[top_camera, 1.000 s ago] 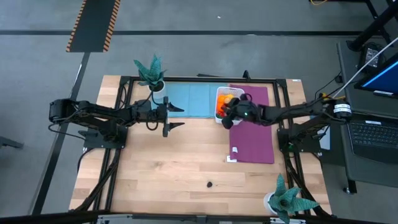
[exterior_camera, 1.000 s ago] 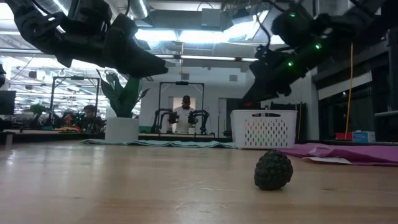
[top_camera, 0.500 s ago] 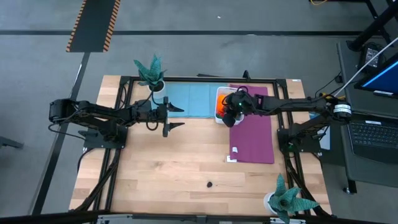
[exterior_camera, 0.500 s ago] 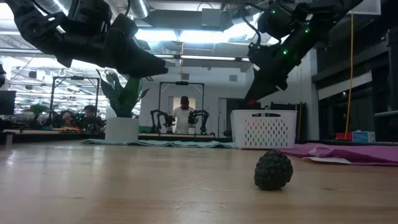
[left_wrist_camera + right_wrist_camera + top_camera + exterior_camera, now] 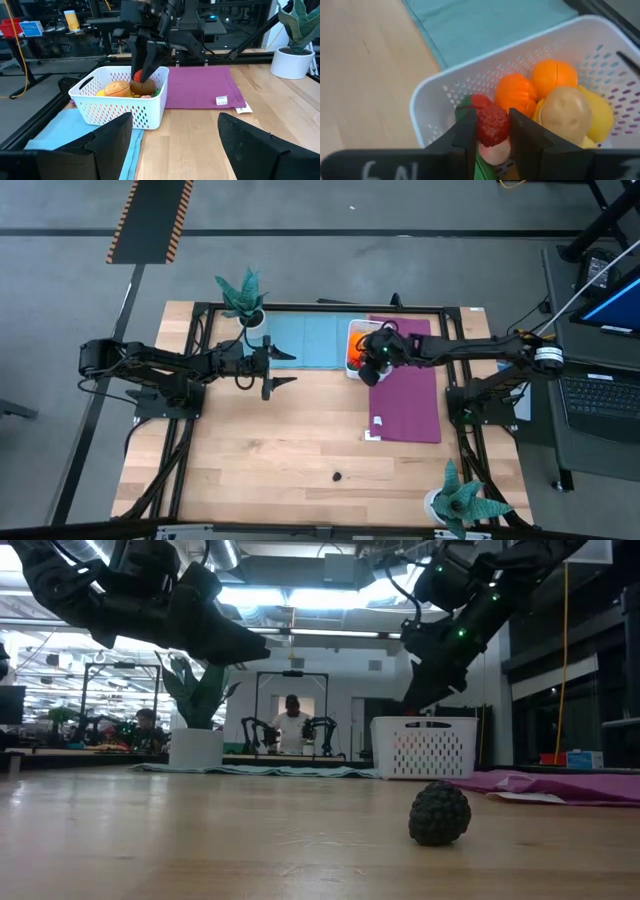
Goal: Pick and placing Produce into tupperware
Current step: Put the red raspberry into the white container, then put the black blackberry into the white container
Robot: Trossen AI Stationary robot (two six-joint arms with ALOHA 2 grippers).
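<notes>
The tupperware is a white perforated container (image 5: 352, 340) (image 5: 425, 748) standing at the table's far middle, between a blue and a purple mat. It holds orange (image 5: 517, 92), tan (image 5: 565, 112), yellow and green produce. My right gripper (image 5: 372, 358) (image 5: 492, 137) reaches down into it, shut on a red berry piece (image 5: 492, 124). A dark bumpy piece (image 5: 338, 476) (image 5: 440, 812) lies alone on the bare wood near the table's near edge. My left gripper (image 5: 280, 367) (image 5: 175, 145) hovers open above the table, left of the container. My right gripper pinches the red berry piece (image 5: 492, 125) by its two sides between the two fingers (image 5: 467, 135). The fingers come from above, slanting down into the container's near end (image 5: 145, 70). The berry sits just over the other produce; whether it touches them, I cannot tell.
The blue mat (image 5: 310, 340) lies left of the container and the purple mat (image 5: 405, 395), with a white tag (image 5: 375, 430), lies right of it. Teal potted plants stand at the far left (image 5: 245, 300) and the near right corner (image 5: 460, 500). Bare wood spans the near half.
My right gripper has stayed over the container, hardly moving from its place, and its wrist has swung round. The left arm and the dark piece have kept still.
</notes>
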